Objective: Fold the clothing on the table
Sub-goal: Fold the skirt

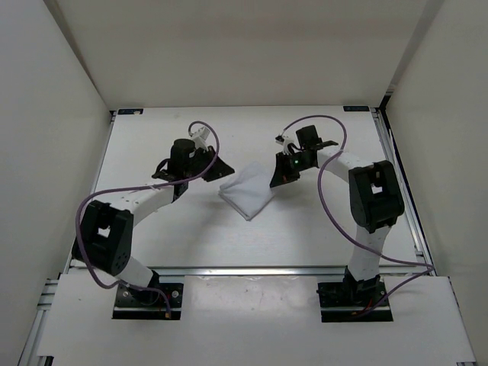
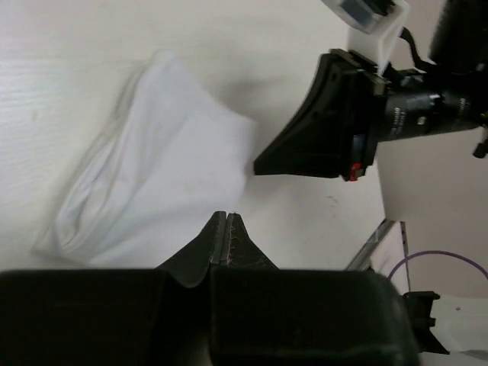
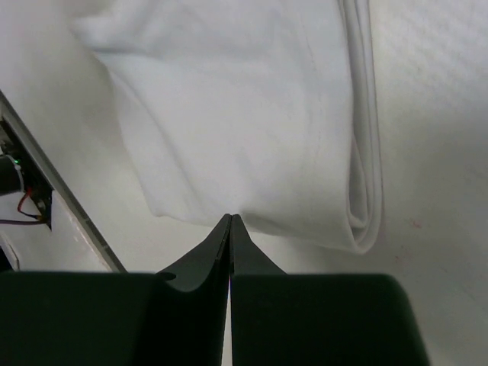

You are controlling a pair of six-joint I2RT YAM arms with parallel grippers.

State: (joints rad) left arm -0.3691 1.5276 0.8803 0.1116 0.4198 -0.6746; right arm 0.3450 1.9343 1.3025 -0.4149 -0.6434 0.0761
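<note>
The left gripper (image 2: 227,221) and right gripper (image 3: 230,223) are sitting shut and empty by the clothing (image 1: 246,192). It is probably lying folded, needing no holding.

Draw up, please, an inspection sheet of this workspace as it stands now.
Surface: white table, matte, a few small marks seen.
Job's things: white clothing lies mid-table between the arms, in a compact shape with layered edges showing in the right wrist view.
Clutter: nothing seen.
Grippers: left tool shut, tip beside the clothing's edge; right tool shut, tip at its opposite edge; neither seen holding anything.
Cables: purple cables loop above both arms, clear of the clothing.
Surroundings: plain white walls on three sides; aluminium rail along the table edge.
</note>
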